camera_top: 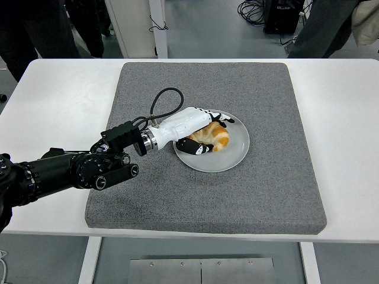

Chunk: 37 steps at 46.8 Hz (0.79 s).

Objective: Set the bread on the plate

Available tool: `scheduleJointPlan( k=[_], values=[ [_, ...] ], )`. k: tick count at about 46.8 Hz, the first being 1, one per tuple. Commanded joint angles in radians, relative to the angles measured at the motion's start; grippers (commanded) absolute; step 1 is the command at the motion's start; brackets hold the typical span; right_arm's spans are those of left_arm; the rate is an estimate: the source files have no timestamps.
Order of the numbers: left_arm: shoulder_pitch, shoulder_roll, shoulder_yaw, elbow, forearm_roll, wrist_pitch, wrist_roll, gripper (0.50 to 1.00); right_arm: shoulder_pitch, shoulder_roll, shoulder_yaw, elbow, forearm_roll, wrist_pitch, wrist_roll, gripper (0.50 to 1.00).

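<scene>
your white-shelled left hand with black fingertips (pixel 198 127) has its fingers loosely spread around the golden crescent-shaped bread roll (pixel 212 137), which lies on the round pale grey plate (pixel 237 155), just under your palm. expect it light, soft, crushable; any hold belongs on its thick middle, gently.

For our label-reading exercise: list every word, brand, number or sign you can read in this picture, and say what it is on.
None can be read: the robot hand, bread, plate, grey mat and white table show no print.
</scene>
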Motion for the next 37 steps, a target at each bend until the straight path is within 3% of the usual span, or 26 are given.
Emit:
scheduleJointPlan(
  k=[1, 14, 37],
  values=[
    [0.001, 0.000, 0.000, 0.000, -0.002, 0.000, 0.000, 0.780, 0.000, 0.000, 0.000, 0.000, 0.000, 0.000, 0.000, 1.000],
    [-0.008, 0.000, -0.003, 0.000, -0.067, 0.000, 0.000, 0.840, 0.000, 0.000, 0.000, 0.000, 0.000, 0.000, 0.000, 1.000],
    [-0.012, 0.000, -0.049, -0.003, -0.101, -0.001, -0.002, 0.875, 0.000, 0.000, 0.000, 0.000, 0.000, 0.000, 0.000, 1.000]
  ],
)
